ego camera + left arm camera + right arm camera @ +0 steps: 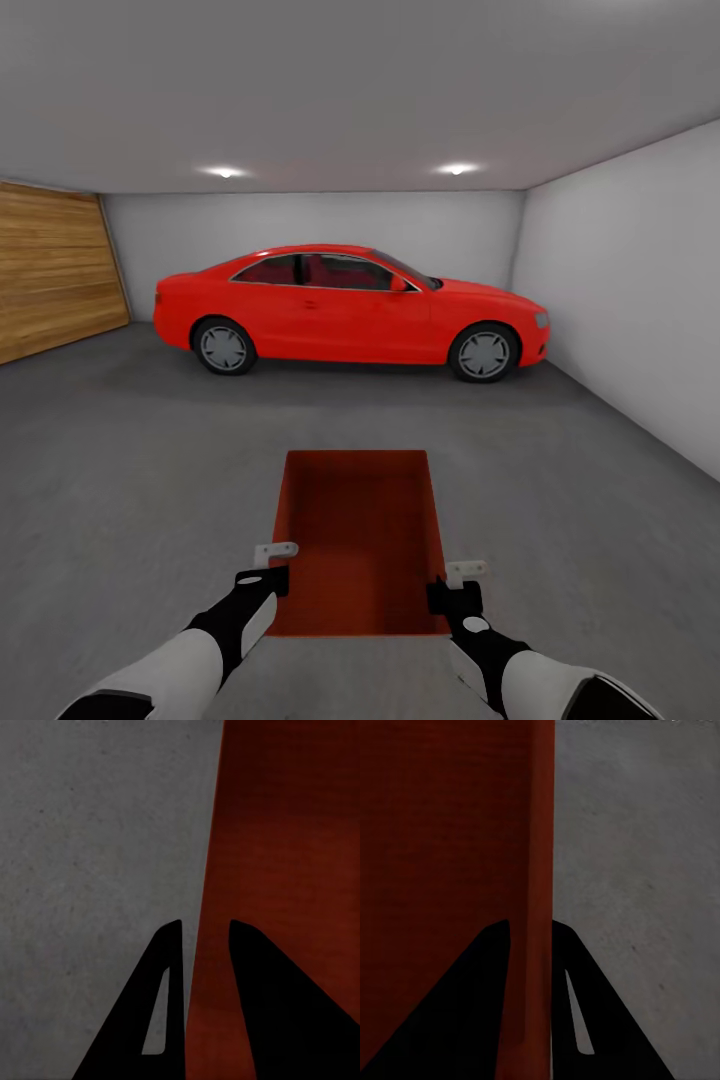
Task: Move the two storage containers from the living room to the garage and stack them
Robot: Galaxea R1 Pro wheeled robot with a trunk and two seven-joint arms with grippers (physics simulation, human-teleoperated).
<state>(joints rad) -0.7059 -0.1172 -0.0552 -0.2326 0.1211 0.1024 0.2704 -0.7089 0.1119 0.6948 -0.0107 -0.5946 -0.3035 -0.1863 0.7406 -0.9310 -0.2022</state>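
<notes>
One orange-red lidless storage container [360, 540] lies lengthwise in front of me over the garage's dark grey concrete floor [130, 480]. My left gripper [272, 562] grips its left side wall near the close end, and my right gripper [452, 582] grips the right side wall. In the left wrist view the gripper [204, 922] has its dark fingers on either side of the thin wall of the container [292, 832]. The right wrist view shows the same: the gripper [530, 922] pinches the wall of the container [442, 832]. Whether the box rests on the floor I cannot tell.
A red car [350, 310] is parked sideways along the far wall. An orange-wood door [55, 270] fills the left side, and a pale grey wall [630, 320] runs along the right. Open concrete lies between the box and the car.
</notes>
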